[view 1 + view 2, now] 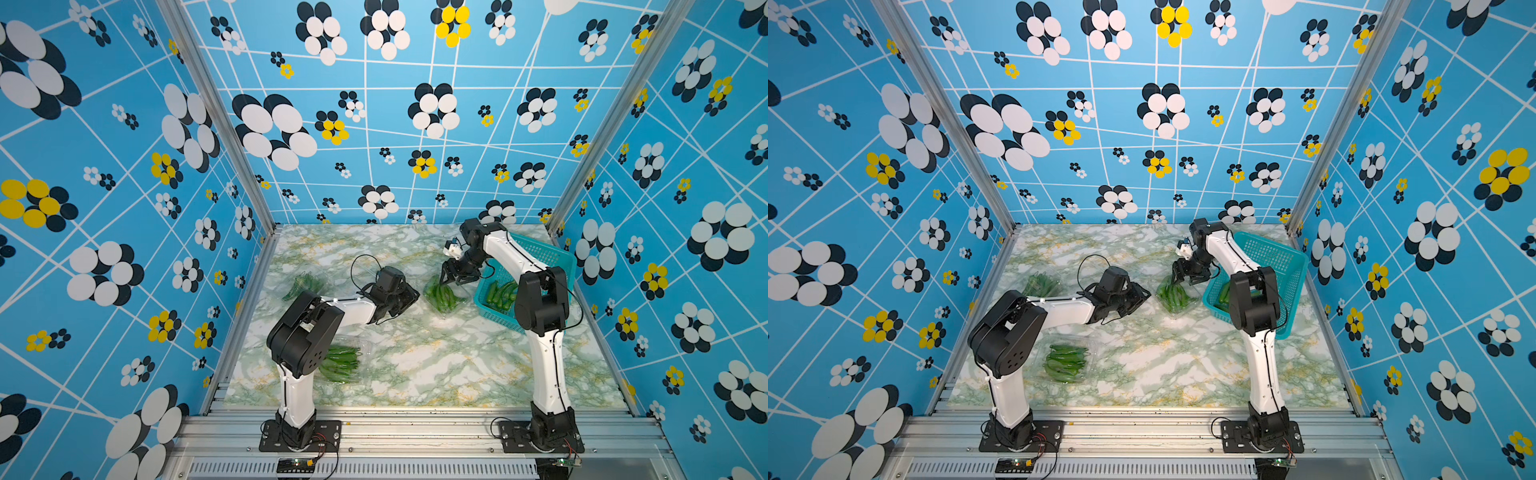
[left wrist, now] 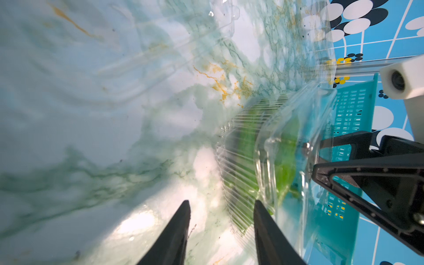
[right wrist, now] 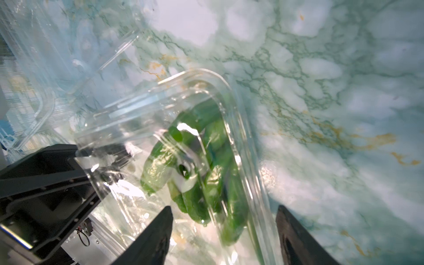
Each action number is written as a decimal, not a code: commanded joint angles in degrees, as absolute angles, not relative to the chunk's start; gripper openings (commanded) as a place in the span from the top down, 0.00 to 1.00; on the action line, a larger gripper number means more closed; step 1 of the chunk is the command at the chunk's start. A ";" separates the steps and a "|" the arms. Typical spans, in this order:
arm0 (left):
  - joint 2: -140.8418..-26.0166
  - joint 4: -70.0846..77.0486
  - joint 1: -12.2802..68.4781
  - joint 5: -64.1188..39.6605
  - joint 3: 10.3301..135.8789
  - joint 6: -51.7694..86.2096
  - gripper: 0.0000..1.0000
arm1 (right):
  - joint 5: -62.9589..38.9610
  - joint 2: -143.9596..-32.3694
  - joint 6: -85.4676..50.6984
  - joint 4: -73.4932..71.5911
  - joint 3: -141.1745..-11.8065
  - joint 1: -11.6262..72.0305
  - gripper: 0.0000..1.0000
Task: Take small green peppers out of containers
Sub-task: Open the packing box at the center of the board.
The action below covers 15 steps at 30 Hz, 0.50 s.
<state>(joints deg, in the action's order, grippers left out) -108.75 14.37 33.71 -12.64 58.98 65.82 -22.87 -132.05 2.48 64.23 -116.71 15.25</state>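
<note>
The right tool (image 3: 224, 207) has its fingers spread wide and pinches nothing. It hangs low over an open container (image 3: 231, 96), straddling one side wall (the clear plastic is hard to trace against the marble). The small green peppers (image 3: 197, 165) lie heaped inside that container, directly under the tool.

The left tool (image 2: 222, 202) has its fingers spread less wide, and the counter (image 2: 103, 137) and part of the container's ribbed wall show in the gap. One finger sits just beside the container's ribbed wall; I cannot tell whether it touches.

The container rests on the counter just beside the teal basket (image 1: 540, 257), on the basket's side toward the left arm. Some loose peppers (image 1: 500, 293) lie in the basket. Two further containers, both holding peppers, sit well apart from the basket, across the counter. One (image 1: 305, 282) is beyond the left forearm and the other (image 1: 1065, 361) is next to the left arm's lower joints.
</note>
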 commanded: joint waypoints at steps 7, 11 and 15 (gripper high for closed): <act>-104.93 13.43 33.29 -13.08 58.88 64.78 0.53 | -24.61 -130.86 1.89 64.16 -116.81 15.56 0.27; -105.53 13.06 33.31 -13.27 59.08 64.69 0.53 | -25.00 -131.04 1.87 64.17 -116.89 15.56 0.27; -105.73 12.75 33.30 -13.29 58.93 64.36 0.54 | -25.12 -131.35 1.93 64.25 -117.16 15.56 0.28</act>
